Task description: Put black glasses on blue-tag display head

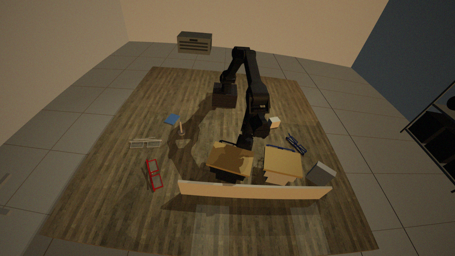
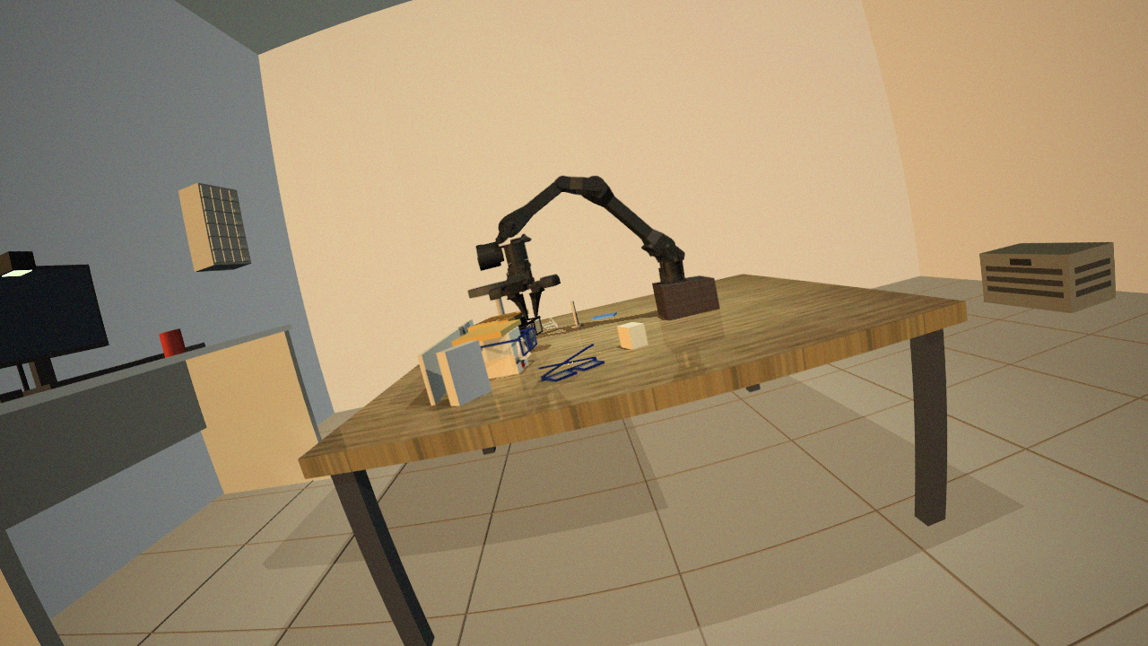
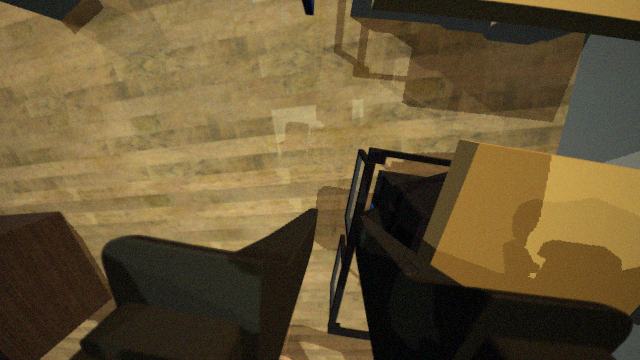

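Note:
The black glasses [image 3: 368, 172] [image 1: 227, 142] stand at the face of the dark head [image 3: 400, 200] [image 1: 227, 175], under its tan top board [image 3: 500, 185] [image 1: 227, 157]. One temple runs back beside the head; the other is hidden. The front looks roughly parallel to the board's edge. A speck of the blue tag [image 3: 371, 206] shows on this head. Nose contact and the ears are hidden. My gripper [image 3: 336, 219] [image 2: 530, 318] is open, one finger on each side of the glasses' front near the bridge, the inner finger close to the head. The other head [image 1: 281, 178] is pale and wears blue glasses [image 1: 279, 147].
A long panel [image 1: 254, 191] stands behind both heads, with a grey block [image 1: 321, 173] at its right. Folded blue glasses [image 2: 571, 365] and a pale cube [image 1: 274, 122] [image 2: 632, 336] lie near the pale head. Red glasses [image 1: 156, 174], clear glasses, a peg [image 1: 181, 127] and a blue pad [image 1: 172, 118] are left.

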`<state>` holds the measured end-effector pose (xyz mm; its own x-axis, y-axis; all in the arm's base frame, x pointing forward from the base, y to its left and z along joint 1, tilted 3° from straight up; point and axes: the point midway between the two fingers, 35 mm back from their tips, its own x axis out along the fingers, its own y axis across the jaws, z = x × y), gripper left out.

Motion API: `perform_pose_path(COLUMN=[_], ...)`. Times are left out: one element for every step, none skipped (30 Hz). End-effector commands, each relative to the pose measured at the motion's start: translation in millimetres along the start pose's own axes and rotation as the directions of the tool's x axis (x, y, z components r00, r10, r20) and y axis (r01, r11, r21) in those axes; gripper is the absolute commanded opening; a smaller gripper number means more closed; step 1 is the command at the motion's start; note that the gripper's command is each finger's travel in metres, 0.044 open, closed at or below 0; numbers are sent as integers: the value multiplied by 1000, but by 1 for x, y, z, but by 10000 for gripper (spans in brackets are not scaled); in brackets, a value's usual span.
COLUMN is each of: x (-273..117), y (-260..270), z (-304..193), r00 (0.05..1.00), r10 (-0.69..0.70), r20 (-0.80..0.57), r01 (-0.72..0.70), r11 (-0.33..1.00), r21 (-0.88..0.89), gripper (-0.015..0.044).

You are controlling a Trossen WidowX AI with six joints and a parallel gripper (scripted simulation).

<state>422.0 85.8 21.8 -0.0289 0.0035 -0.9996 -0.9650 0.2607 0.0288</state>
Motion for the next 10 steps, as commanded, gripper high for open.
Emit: perform_pose_path(x=[-7,-8,-8,-8,-8,-8,-10,-12,-14,-17], y=[23,24,24,24,24,26,29,33,38,43], z=[2,2,2,2,2,2,2,2,2,2], r00=[1000,1000,1000,1000,1000,1000,1000,1000,1000,1000], r10=[-2,-2,-2,-2,-2,-1,-1,-1,0,0], r20=[8,8,8,8,8,8,8,8,8,8], r01=[2,2,2,2,2,1,1,1,0,0], r11=[1000,1000,1000,1000,1000,1000,1000,1000,1000,1000], r21=[1,1,1,1,1,1,1,1,1,1], gripper=[107,107,107,107,107,107,107,107,107,107])
